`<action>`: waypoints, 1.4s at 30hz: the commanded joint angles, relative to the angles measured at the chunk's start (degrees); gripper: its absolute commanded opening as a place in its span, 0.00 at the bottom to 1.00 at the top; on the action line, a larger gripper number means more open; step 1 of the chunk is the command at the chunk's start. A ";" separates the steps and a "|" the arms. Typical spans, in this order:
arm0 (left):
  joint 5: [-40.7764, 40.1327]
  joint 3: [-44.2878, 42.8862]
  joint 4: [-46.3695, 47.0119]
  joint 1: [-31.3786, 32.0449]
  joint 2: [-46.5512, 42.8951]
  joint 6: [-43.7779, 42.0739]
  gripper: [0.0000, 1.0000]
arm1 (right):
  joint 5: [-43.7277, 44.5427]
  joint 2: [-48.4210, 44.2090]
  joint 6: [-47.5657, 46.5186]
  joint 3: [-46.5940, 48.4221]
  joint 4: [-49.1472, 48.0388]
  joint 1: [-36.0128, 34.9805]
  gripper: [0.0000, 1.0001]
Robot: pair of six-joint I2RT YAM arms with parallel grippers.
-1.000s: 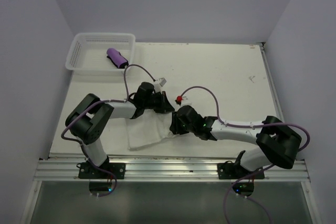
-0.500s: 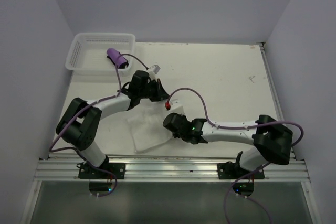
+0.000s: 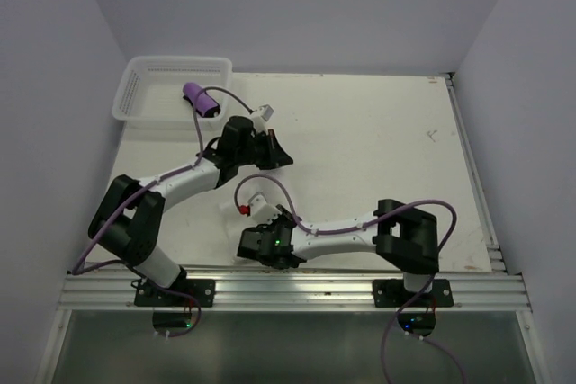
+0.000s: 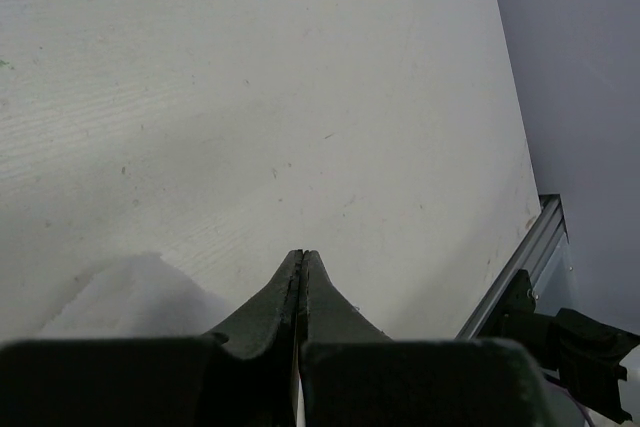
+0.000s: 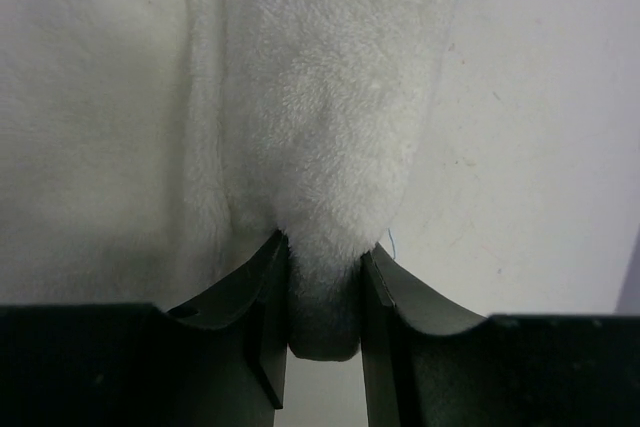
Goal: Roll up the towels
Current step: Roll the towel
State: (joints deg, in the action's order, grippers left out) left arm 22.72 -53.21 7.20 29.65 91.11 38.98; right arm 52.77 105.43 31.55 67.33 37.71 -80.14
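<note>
A thick fold of the fluffy white towel is pinched between the fingers of my right gripper, which is shut on it. In the top view that gripper sits low near the table's front edge, left of centre, and the towel hardly stands out from the white table. The purple towel lies rolled up inside the basket. My left gripper is shut with nothing in it. It hovers over bare table behind the right gripper.
The white mesh basket stands at the back left corner. White walls close in the table on three sides. A metal rail runs along the front edge, close to the right gripper. The right arm's elbow is folded near its base.
The right arm has swung left and toward the front edge, moving over the white towel while its jaws narrowed. The left gripper has drawn back off the towel toward the rear.
</note>
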 commanded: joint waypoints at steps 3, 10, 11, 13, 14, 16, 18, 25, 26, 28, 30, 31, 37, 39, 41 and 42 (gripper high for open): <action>1.19 2.41 1.32 0.41 -2.78 1.10 0.00 | 9.01 9.44 1.85 9.56 15.98 -4.84 0.17; 0.48 7.14 2.55 2.60 -3.66 1.45 0.00 | 10.68 16.47 3.34 18.08 26.60 -6.52 0.18; 0.40 7.85 2.73 3.13 -3.75 1.88 0.00 | 10.68 17.17 3.78 18.80 27.58 -6.61 0.18; 0.39 10.13 4.40 3.40 -4.01 2.50 0.00 | 10.51 18.93 4.22 20.29 29.34 -6.70 0.19; 0.39 10.75 4.66 3.66 -4.10 2.76 0.00 | 10.25 19.46 4.66 20.64 29.78 -6.78 0.19; 0.05 12.42 5.36 3.92 -4.62 2.94 0.00 | 9.28 20.43 4.57 21.43 30.40 -6.70 0.19; -0.39 13.30 5.63 4.19 -5.59 3.12 0.00 | 8.58 21.04 4.66 21.88 30.66 -6.70 0.19; -1.19 19.10 9.75 4.19 -8.06 4.34 0.00 | 6.82 22.54 2.73 24.07 29.96 -6.79 0.23; -1.01 19.63 11.07 4.19 -7.97 4.61 0.00 | 6.73 23.24 2.73 24.51 30.22 -6.70 0.23; -1.27 20.78 11.96 4.19 -7.70 4.87 0.00 | 6.55 23.86 2.12 25.74 30.75 -6.78 0.23; -2.41 21.74 13.27 4.28 -7.53 4.53 0.00 | 6.20 24.56 1.68 26.27 30.67 -6.70 0.24; -3.11 22.01 13.45 4.28 -7.35 3.74 0.00 | 6.11 24.65 1.24 26.45 30.40 -6.70 0.24; -7.86 23.24 13.27 4.28 -5.77 1.89 0.00 | 6.64 23.95 0.00 27.24 30.31 -6.87 0.27; -8.39 23.85 14.33 4.28 -5.33 1.89 0.00 | 7.25 23.08 -0.17 27.07 30.14 -6.87 0.31; -9.18 24.47 15.81 4.28 -4.45 1.71 0.00 | 7.78 22.37 -0.17 26.63 29.52 -6.96 0.35; -9.45 25.34 16.43 4.28 -3.93 1.80 0.00 | 8.22 21.23 -0.17 26.02 29.09 -6.87 0.38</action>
State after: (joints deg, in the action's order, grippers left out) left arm 17.30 -31.16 23.20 33.12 84.90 42.78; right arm 61.78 128.95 29.34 92.47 69.06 -87.83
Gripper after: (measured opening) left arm 0.004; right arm 0.361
